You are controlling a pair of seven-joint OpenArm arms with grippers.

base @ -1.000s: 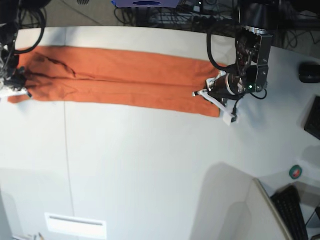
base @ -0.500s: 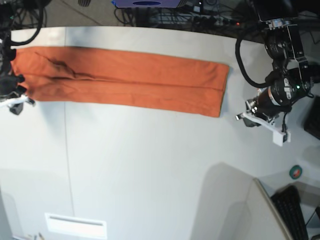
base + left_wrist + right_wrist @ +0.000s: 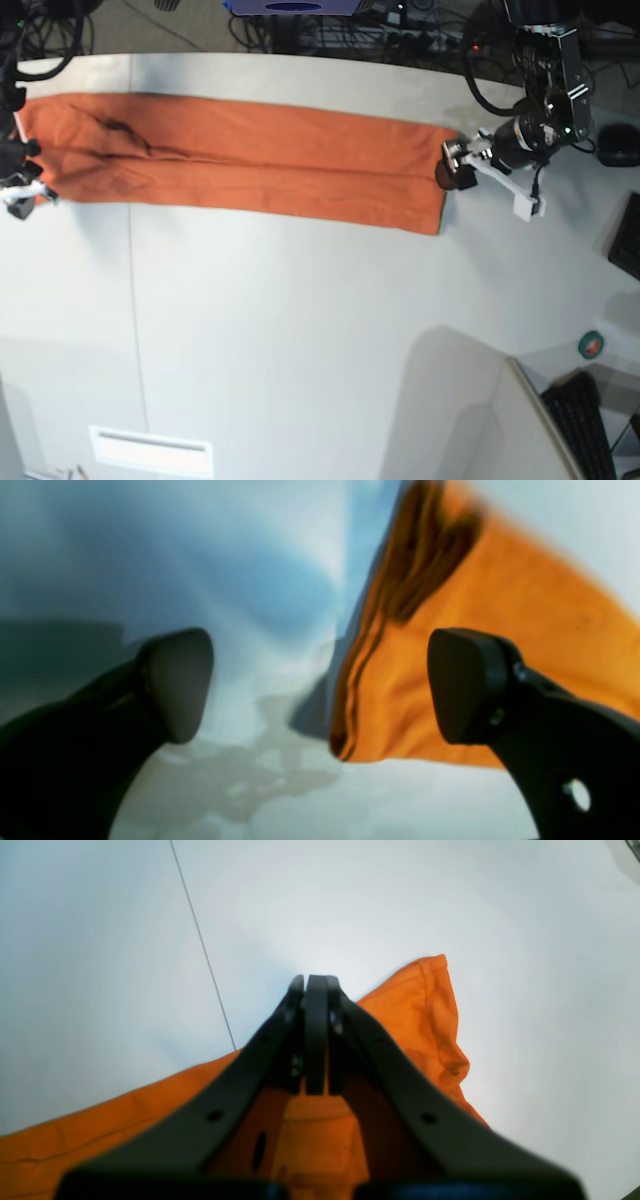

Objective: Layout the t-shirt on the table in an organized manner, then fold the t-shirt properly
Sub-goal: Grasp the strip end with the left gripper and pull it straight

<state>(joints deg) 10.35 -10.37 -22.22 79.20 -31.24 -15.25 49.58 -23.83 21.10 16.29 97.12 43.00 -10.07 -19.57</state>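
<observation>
White surface (image 3: 300,330) fills most of the base view, w/ a thin seam line (image 3: 135,300) running front to back near the right hand's side. Beyond the far edge: tangled cables (image 3: 330,30) and a blue object (image 3: 293,6). Past the left hand, on the outer side: a dark mouse-like item (image 3: 618,145), a keyboard (image 3: 585,420) and a small green-red round thing (image 3: 592,345). Nothing lies on the cloth btw the two hands.

T-shirt (image 3: 240,160) is folded into a long narrow band, long axis running hand to hand across the far part of the surface, one short end at each hand. Plain orange, mostly flat, a lengthwise crease along the middle and a few dark wrinkles nearer the right hand. Stacked layer edges show at the end by the left hand in its wrist view.

Left hand (image 3: 320,685) is spread wide, fingers (image 3: 465,685) straddling the shirt's corner w/o gripping it. Right hand (image 3: 315,990) is pressed together, above the shirt's other end; can't tell if any cloth is pinched.
</observation>
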